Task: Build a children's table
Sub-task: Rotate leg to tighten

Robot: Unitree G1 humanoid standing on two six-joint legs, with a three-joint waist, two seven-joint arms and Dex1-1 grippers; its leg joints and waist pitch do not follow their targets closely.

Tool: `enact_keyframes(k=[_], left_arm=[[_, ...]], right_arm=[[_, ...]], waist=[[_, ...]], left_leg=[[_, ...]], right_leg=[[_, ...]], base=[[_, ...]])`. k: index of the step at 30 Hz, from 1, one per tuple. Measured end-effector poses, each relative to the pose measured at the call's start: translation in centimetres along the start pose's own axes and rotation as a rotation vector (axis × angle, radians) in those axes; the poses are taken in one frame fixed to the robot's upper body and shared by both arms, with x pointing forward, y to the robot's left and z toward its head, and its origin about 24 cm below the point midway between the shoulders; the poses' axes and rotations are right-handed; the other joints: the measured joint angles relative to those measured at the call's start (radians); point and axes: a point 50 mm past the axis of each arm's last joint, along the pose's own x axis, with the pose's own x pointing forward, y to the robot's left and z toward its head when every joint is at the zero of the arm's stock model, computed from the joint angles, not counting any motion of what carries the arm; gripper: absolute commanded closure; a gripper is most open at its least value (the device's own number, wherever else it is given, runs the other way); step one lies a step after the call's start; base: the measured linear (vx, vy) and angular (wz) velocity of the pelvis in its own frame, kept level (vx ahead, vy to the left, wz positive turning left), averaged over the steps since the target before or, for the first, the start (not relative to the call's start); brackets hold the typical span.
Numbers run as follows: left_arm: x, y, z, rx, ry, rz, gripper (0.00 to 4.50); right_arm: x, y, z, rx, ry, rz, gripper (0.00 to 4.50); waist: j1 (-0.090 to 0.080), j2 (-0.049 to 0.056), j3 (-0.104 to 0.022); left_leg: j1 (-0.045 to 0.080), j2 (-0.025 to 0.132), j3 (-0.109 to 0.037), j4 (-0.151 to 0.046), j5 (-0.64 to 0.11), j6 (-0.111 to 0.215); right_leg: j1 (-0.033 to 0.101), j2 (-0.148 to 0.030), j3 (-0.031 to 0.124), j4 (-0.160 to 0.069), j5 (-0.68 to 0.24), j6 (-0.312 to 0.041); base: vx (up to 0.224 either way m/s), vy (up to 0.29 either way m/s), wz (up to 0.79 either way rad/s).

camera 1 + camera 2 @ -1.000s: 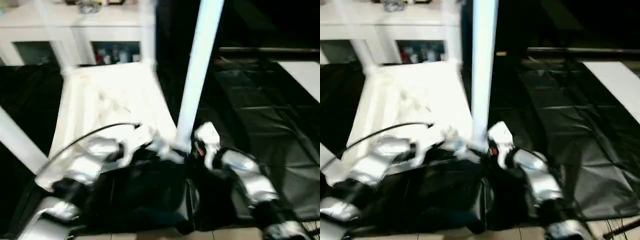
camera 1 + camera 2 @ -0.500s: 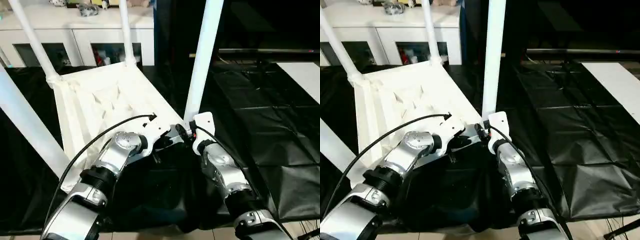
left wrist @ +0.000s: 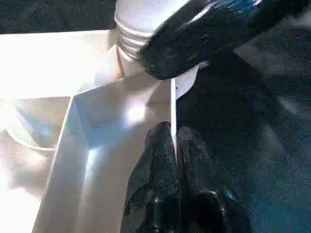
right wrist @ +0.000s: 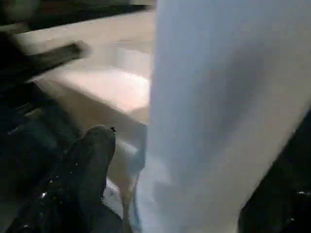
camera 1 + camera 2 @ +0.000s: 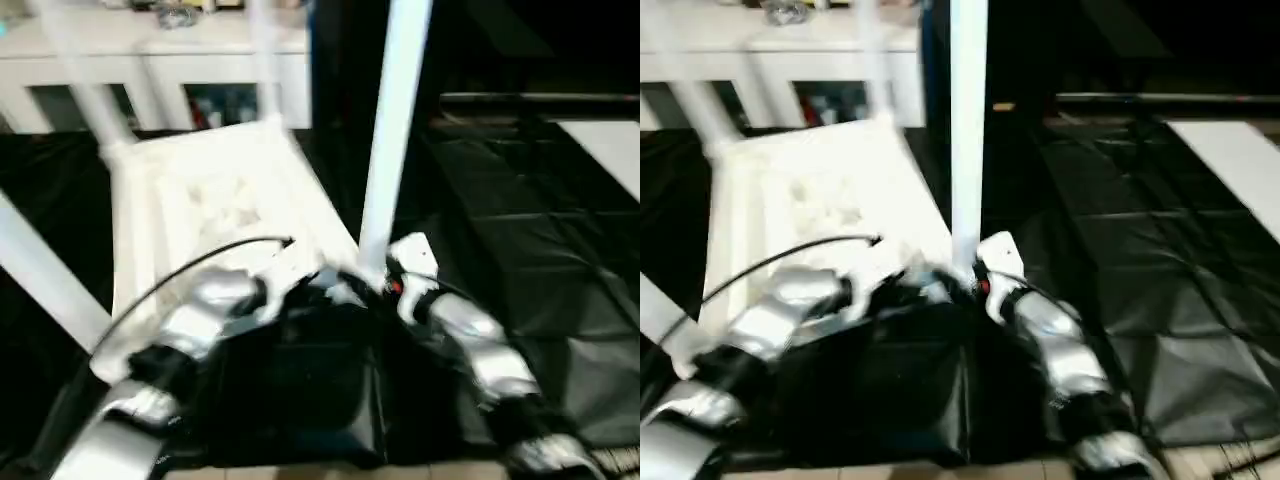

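Upside down on the large black-sheeted table (image 5: pixel 560 260) lies the children's table (image 5: pixel 215 200), its ribbed underside facing up and its white legs rising from the corner sockets. One leg (image 5: pixel 395 130) stands nearly upright at the near corner closest to the robot's right arm; two more (image 5: pixel 265 60) rise from the far corners, and a fourth (image 5: pixel 45 270) slants off toward the robot's left. Behind the work stands a white glass-door cabinet (image 5: pixel 150 70).

Both silver forearms reach in toward the near edge of the tabletop. The left gripper (image 3: pixel 174 141) is pinched tight onto a thin white rim of the tabletop, one black finger (image 3: pixel 158 160) on each side of the rim, just beside the socket where the near leg seats. A black cable (image 5: pixel 200 262) arcs over the left forearm.

The right gripper (image 5: pixel 395 285) sits at the base of the near leg. In the right wrist view one black finger (image 4: pixel 90 160) stands a little apart from the leg's side, the white tube looming close beside it; the fingers are open and do not clasp the leg.
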Motion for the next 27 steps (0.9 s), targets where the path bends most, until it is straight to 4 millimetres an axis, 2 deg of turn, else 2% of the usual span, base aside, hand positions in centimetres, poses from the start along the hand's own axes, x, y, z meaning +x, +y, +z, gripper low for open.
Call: enact_keyframes(k=[3,7,18,19,23,24,27], left_arm=[[-1.2,-0.4,-0.5,0.001,0.002,-0.067,4.50],[-2.1,-0.8,-0.7,-0.003,0.011,-0.122,4.50],[-2.5,-1.2,-0.9,-0.018,0.022,-0.159,4.50],[-2.5,-1.2,-0.9,-0.018,0.022,-0.160,4.50],[-2.5,-1.2,-0.9,-0.019,0.022,-0.160,4.50],[-2.5,-1.2,-0.9,-0.019,0.023,-0.160,4.50],[-2.5,-1.2,-0.9,-0.023,0.024,-0.161,4.50]], right_arm=[[-1.4,0.0,0.2,-0.022,0.011,0.114,0.73],[-2.3,0.4,0.0,-0.031,0.055,0.230,0.73],[-2.2,1.1,-0.3,-0.019,0.077,0.307,0.73],[-2.2,1.1,-0.3,-0.016,0.078,0.310,1.00],[-2.2,1.2,-0.4,-0.018,0.084,0.322,1.16],[-2.2,1.1,-0.4,-0.018,0.089,0.326,1.49],[-2.2,1.1,-0.6,-0.014,0.098,0.334,1.54]], waist=[[0.001,0.000,0.000],[0.003,0.000,0.000],[0.001,-0.002,0.002],[0.001,-0.002,0.002],[0.001,-0.003,0.002],[0.001,-0.003,0.002],[0.001,-0.003,0.002]], left_leg=[[-0.003,0.001,0.000,0.003,0.000,0.001],[-0.008,0.001,0.000,0.006,0.001,0.008],[-0.009,0.002,0.000,0.012,-0.002,0.003],[-0.009,0.002,0.000,0.012,-0.002,0.003],[-0.009,0.002,0.000,0.012,-0.002,0.003],[-0.009,0.002,0.000,0.013,-0.002,0.003],[-0.009,0.002,0.000,0.014,-0.002,0.003]], right_leg=[[0.000,0.000,0.000,0.000,-0.003,-0.001],[-0.002,0.000,-0.001,-0.002,-0.003,-0.001],[-0.002,0.000,0.000,0.001,-0.003,-0.002],[-0.002,0.000,0.000,0.001,-0.003,-0.002],[-0.002,0.000,0.000,0.002,-0.003,-0.002],[-0.002,0.000,0.000,0.002,-0.003,-0.002],[-0.002,0.000,0.000,0.003,-0.003,-0.002]], base=[[0.000,0.000,0.00],[0.000,0.000,0.00],[0.000,0.000,0.00],[0.000,0.000,0.00],[0.000,0.000,0.00],[0.000,0.000,0.00],[0.000,0.000,0.00]])
